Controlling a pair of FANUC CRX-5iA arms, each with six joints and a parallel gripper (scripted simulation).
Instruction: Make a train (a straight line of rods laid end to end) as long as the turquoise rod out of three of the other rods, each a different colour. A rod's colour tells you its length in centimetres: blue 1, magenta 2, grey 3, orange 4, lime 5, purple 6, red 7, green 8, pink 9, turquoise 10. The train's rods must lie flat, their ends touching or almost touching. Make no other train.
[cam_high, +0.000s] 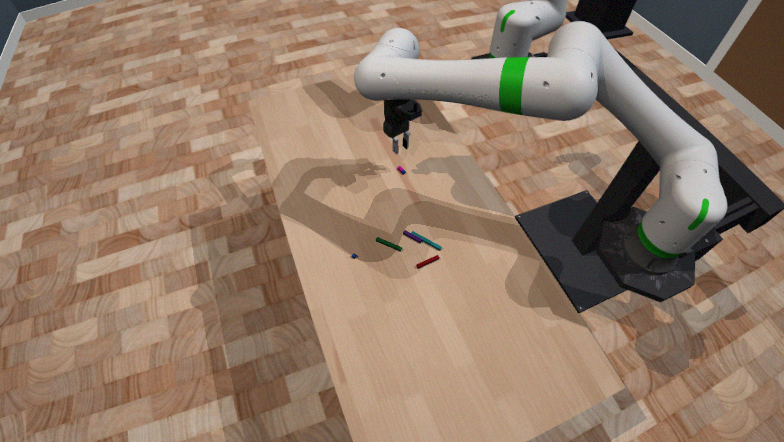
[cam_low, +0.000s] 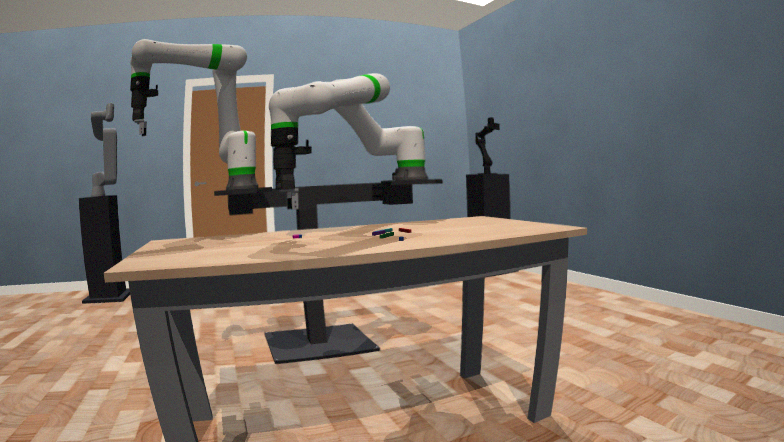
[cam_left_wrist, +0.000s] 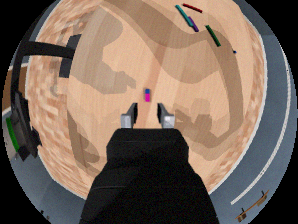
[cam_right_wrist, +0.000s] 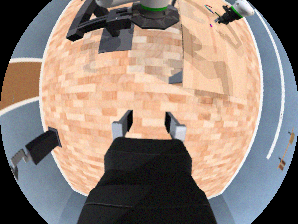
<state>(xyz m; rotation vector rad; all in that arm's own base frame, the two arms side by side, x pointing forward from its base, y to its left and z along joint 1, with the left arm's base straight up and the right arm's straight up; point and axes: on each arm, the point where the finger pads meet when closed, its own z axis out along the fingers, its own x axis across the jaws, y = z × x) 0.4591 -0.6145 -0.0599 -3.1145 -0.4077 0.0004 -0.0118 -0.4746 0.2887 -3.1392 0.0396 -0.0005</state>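
Note:
A magenta rod (cam_high: 400, 169) (cam_left_wrist: 147, 98) lies flat, in line with a blue rod (cam_high: 403, 172) (cam_left_wrist: 147, 91), their ends touching or almost touching. My left gripper (cam_high: 400, 149) (cam_low: 293, 207) (cam_left_wrist: 147, 109) is open and empty above the table near them. The turquoise rod (cam_high: 430, 243) (cam_left_wrist: 183, 15) lies apart from this pair, with a purple rod (cam_high: 410, 236) (cam_left_wrist: 194, 25) close along its side. A green rod (cam_high: 388, 244) (cam_left_wrist: 213, 36) and a red rod (cam_high: 427, 261) (cam_left_wrist: 192, 8) lie separately nearby. My right gripper (cam_low: 142, 133) (cam_right_wrist: 148, 117) is open and empty, high and away from the rods.
A second small blue rod (cam_high: 354, 255) (cam_low: 401, 238) (cam_left_wrist: 234, 52) lies alone near the long table edge away from the arm bases. The table (cam_high: 439, 351) (cam_low: 494, 233) carries all the rods. Arm shadows darken parts of its top.

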